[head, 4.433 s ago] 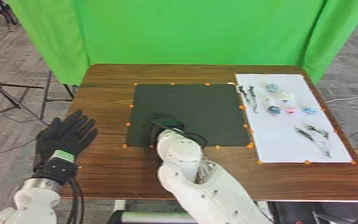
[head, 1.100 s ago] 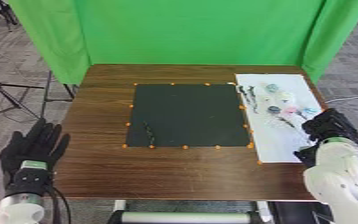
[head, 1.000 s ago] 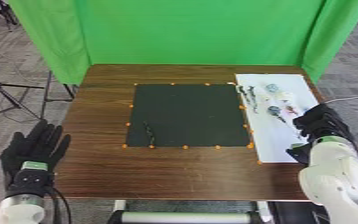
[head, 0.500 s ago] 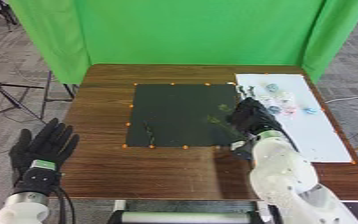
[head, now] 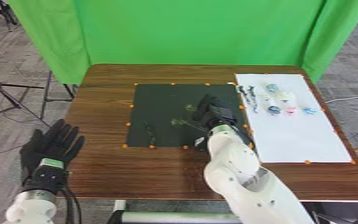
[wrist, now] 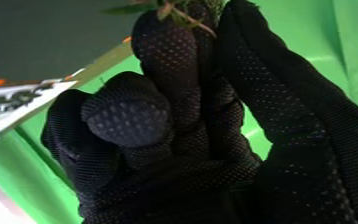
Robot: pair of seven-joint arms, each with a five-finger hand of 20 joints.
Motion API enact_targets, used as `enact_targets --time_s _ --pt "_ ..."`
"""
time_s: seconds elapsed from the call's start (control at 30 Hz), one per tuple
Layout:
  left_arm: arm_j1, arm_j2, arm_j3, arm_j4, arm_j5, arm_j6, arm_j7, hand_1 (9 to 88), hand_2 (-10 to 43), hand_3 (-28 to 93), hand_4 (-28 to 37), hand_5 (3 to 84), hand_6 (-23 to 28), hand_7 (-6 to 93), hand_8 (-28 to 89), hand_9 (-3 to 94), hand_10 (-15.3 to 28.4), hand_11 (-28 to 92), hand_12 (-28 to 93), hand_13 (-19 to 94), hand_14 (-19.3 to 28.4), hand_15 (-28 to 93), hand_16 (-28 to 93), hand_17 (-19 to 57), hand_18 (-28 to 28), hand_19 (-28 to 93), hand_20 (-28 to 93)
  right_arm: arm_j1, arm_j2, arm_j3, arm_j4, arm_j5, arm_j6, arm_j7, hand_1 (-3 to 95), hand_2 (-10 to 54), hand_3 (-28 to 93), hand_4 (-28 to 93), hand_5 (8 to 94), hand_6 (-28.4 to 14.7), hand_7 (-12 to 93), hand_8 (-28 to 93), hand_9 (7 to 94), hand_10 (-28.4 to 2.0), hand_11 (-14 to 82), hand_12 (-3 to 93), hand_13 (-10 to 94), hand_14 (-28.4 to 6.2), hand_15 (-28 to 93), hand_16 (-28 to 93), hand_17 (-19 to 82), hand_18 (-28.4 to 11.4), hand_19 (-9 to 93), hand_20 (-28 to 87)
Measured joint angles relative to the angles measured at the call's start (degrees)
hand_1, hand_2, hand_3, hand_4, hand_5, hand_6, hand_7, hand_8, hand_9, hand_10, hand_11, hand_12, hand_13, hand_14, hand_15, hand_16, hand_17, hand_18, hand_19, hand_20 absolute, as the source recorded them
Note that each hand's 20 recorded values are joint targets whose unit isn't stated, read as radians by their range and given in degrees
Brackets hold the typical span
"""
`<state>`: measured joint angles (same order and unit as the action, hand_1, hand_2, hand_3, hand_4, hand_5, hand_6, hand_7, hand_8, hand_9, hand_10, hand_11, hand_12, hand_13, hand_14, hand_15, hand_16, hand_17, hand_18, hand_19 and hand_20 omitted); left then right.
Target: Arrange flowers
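Note:
My right hand (head: 216,112) is over the right part of the dark mat (head: 180,95), pinching a green sprig (head: 179,121) whose leaves point left. In the right wrist view, the hand (wrist: 193,160) has its fingertips and thumb together on the green sprig (wrist: 133,8). Another thin green sprig (head: 150,133) lies on the mat's lower left. On the white sheet (head: 304,142) rest dark stems (head: 253,96) and flower heads: pale teal (head: 271,87), white (head: 286,96), dark blue (head: 274,109), pink (head: 290,110) and light blue (head: 310,110). My left hand (head: 51,147) is open beside the table's left edge.
Small orange markers (head: 131,106) line the mat and sheet on the brown table (head: 149,175). Behind the table hangs a green curtain (head: 202,35). A black tripod (head: 11,95) stands on the floor at the left.
The right hand took hold of a sprig low on the white sheet and carried it left over the mat. An earlier sprig was left on the mat. The left hand shifted slightly right.

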<state>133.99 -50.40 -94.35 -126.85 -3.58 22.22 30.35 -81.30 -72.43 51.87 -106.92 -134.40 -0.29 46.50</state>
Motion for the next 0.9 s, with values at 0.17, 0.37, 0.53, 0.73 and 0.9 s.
enact_targets --time_s 0.17,0.37,0.53,0.73,0.9 --pt "-2.2 -0.50 1.43 1.00 0.81 0.10 -3.80 28.1 18.0 73 -28.3 44.2 7.1 28.8 -14 42.3 14.3 31 13 31 15.9 52 -9 -2.9 15.4 46 11 -2.1 -6.2 1.5 4.5 -6.0 5.1 -1.4 50.2 -7.2 74 -24 73.7 -3.1 43 17 82.4 -14.0 42.2 36.2 84 -8.0 64 37 59 -21.3 93 56" --pt "-2.6 -1.34 1.74 1.45 0.90 -0.47 -5.36 27.9 18.7 75 -28.2 44.2 7.0 28.5 -14 42.4 14.2 31 13 32 16.0 54 -9 -2.9 15.4 46 11 -4.8 -9.1 1.7 5.4 -6.4 -1.4 -1.4 50.2 -7.0 73 -24 74.3 -3.1 41 17 83.1 -14.2 41.7 35.7 85 -7.2 66 39 61 -20.8 93 56" --pt "-3.1 -1.90 1.87 2.41 0.75 -2.53 -6.67 27.9 18.7 74 -28.3 44.1 7.0 28.3 -13 42.0 14.2 31 13 31 15.9 54 -8 -3.1 15.5 45 11 -4.8 -10.2 2.1 5.9 -5.1 -4.5 -1.1 48.5 -9.2 71 -22 74.0 -3.6 37 17 82.9 -14.8 40.3 32.0 84 -7.1 65 40 60 -20.6 93 56" --pt "-4.6 -2.01 3.14 3.31 2.09 -3.79 -9.00 27.9 18.6 74 -28.3 44.0 7.0 28.2 -13 41.8 14.2 31 13 31 15.9 54 -8 -3.1 15.5 45 11 -4.8 -10.4 2.0 5.2 -3.7 -5.7 -2.1 45.6 -9.5 69 -21 72.4 -5.5 26 12 82.2 -15.2 37.7 29.8 84 -7.5 64 40 59 -20.7 93 55" --pt "-5.0 -2.10 3.54 3.34 2.09 -3.90 -9.29 27.9 18.5 74 -28.3 43.9 7.0 28.2 -13 41.8 14.2 31 13 31 15.8 54 -8 -3.2 15.5 45 11 -4.7 -10.5 1.9 4.7 -6.8 -8.4 -3.1 44.6 -9.5 70 -21 72.3 -5.5 25 11 82.1 -15.2 37.2 29.6 84 -7.4 64 39 58 -20.7 93 54"
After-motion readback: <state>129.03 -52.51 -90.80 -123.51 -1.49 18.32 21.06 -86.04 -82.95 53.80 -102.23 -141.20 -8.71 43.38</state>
